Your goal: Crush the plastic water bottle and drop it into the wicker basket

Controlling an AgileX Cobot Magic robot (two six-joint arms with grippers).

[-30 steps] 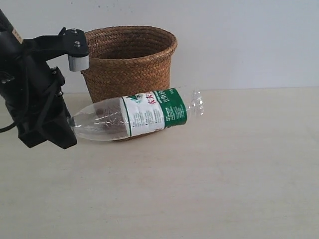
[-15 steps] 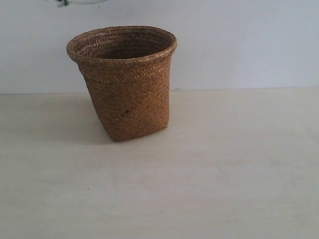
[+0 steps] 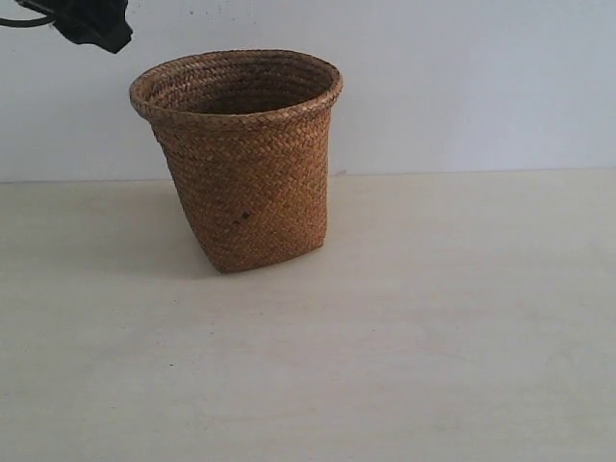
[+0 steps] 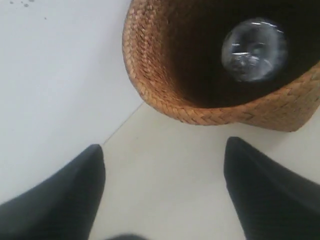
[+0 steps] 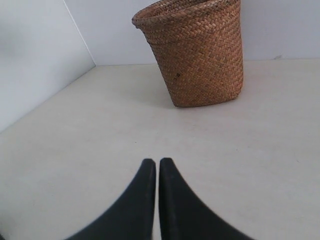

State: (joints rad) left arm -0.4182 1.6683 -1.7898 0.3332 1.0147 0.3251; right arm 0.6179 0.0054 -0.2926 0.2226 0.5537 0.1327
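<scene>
While the left gripper (image 4: 164, 147) hung with its jaws spread and empty, the wicker basket (image 4: 145, 75) stood just below and ahead of it, and the plastic water bottle (image 4: 254, 49) lay inside, seen end-on, its long axis pointing up toward the gripper. The right gripper (image 5: 157, 162), jaws pressed together, was held high over the worktop (image 5: 60, 165), well apart from the basket, so the left arm was nearer.

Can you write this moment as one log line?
plastic bottle: in wicker basket | left gripper: fingers open, empty | right gripper: fingers shut, empty
</scene>
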